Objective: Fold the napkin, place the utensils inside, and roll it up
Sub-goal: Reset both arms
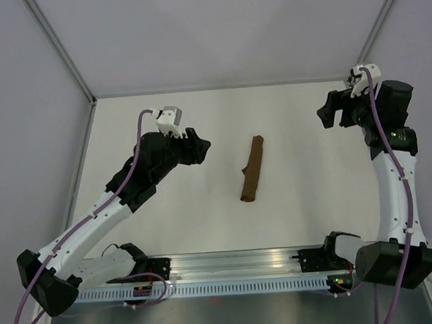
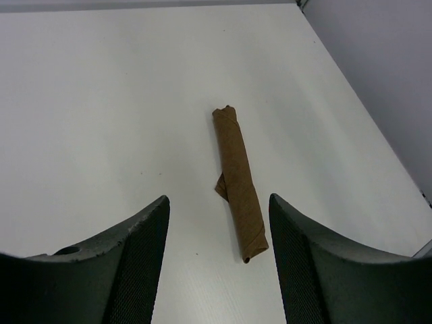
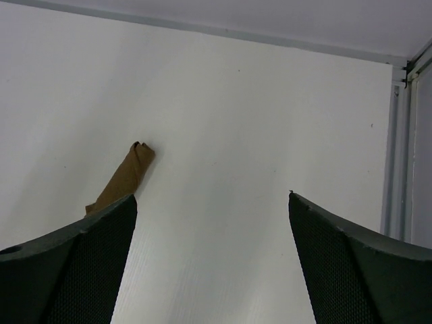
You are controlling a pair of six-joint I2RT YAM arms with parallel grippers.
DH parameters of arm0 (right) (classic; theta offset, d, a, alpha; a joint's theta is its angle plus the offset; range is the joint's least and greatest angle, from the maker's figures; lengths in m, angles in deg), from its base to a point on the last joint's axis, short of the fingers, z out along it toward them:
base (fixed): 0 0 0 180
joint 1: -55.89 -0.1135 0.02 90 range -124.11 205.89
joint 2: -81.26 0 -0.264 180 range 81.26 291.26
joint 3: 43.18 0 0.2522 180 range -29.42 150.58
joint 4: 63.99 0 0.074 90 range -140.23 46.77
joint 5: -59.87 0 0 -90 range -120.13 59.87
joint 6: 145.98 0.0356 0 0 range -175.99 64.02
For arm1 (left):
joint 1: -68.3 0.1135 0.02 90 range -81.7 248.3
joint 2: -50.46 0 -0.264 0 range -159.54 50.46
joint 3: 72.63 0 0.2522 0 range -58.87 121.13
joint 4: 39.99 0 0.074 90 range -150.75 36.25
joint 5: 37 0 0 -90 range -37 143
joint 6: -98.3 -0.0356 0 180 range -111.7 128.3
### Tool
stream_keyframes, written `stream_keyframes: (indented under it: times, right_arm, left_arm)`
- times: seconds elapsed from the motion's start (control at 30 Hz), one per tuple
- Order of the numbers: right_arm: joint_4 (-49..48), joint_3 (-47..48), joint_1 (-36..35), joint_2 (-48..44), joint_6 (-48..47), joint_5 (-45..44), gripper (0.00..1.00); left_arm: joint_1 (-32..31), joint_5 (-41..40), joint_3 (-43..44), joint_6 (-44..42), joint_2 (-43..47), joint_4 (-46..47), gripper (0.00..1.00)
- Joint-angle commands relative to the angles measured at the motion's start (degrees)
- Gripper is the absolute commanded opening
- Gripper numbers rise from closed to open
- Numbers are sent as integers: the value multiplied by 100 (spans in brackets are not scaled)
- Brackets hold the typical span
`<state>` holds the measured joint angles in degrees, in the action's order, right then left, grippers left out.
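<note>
Both grippers hang with jaws open, the left's partway and the right's wide, and nothing between them: my left gripper (image 1: 199, 147) sits to the left of the napkin (image 1: 252, 168), my right gripper (image 1: 329, 115) well off to its right, neither touching cloth. That napkin lies as a slim brown roll in the middle of the table (image 1: 306, 193), with a small loose corner (image 2: 220, 185) poking out; no utensils show, so I can't tell if they're inside. I'd judge it light, soft and apt to uncurl, so I'd pinch across the roll's middle, over that corner, not an end.
</note>
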<state>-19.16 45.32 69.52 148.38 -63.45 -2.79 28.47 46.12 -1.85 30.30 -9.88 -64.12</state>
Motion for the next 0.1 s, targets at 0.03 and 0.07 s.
stream_keyframes:
  times: [0.03,0.07]
  right_arm:
    - [-172,-469,26,126,-124,-264,98]
    - [-171,-460,35,162,-132,-220,98]
  left_arm:
    - [46,221,-155,-284,101,-176,66]
    - [37,230,-147,-293,101,-176,66]
